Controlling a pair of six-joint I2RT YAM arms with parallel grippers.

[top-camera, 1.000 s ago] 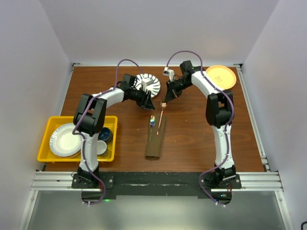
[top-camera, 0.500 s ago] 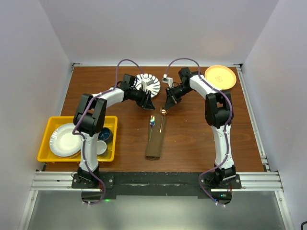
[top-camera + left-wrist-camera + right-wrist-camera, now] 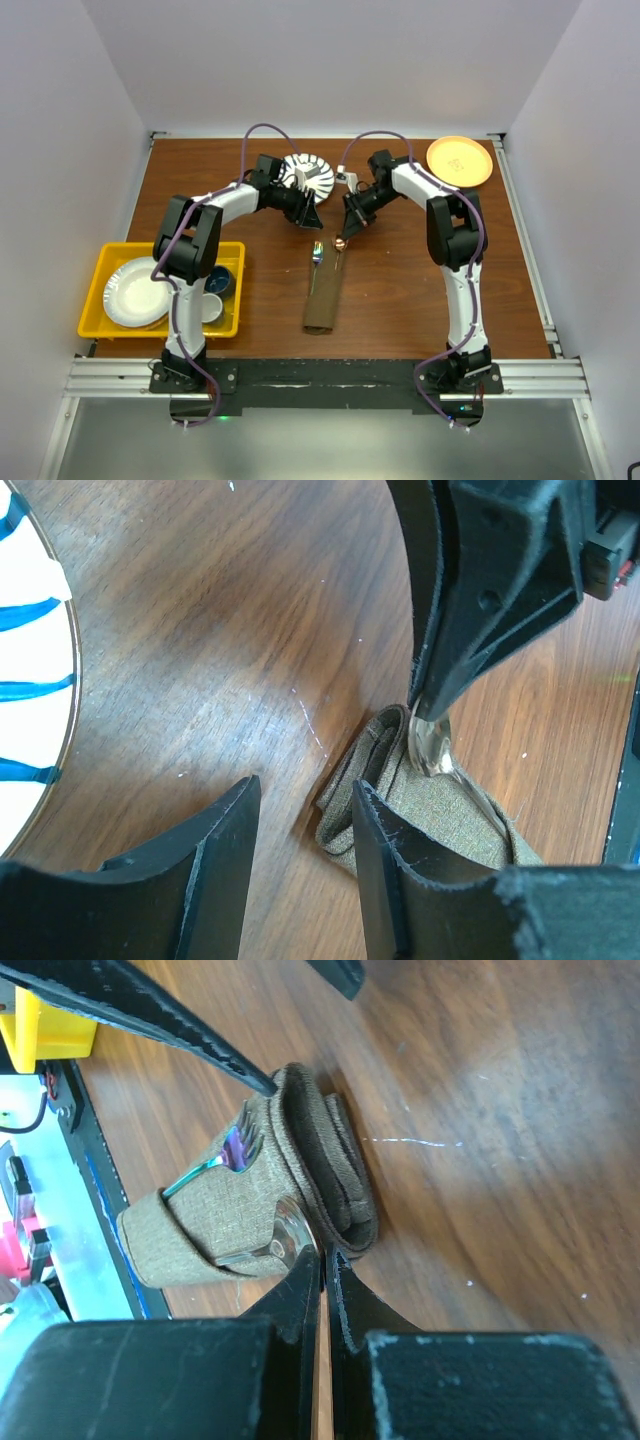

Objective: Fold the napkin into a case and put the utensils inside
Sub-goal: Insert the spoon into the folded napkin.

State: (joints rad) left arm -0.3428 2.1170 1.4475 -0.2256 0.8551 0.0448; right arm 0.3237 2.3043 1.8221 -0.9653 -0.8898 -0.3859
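Observation:
The olive-brown napkin lies folded as a narrow case [image 3: 323, 300] in the middle of the table. An iridescent fork [image 3: 317, 252] lies on top of it, handle tucked under the band [image 3: 190, 1225]. Beside it lies the copper spoon [image 3: 340, 243], its handle inside the case and its bowl [image 3: 288, 1240] exposed. My right gripper [image 3: 349, 224] is shut, its tips [image 3: 322, 1260] pinching the tip of the spoon's bowl [image 3: 432, 748]. My left gripper [image 3: 311, 213] hovers open [image 3: 305, 790] just beyond the case's far end [image 3: 440, 815], holding nothing.
A blue-striped white plate [image 3: 307, 172] sits behind my left gripper, its rim [image 3: 30, 670] close by. An orange plate [image 3: 460, 160] lies at the back right. A yellow tray [image 3: 100, 262] at the left holds white plates and a blue bowl.
My right gripper has moved toward the case with the spoon, and the spoon's handle has slid down inside. The left arm has stayed still.

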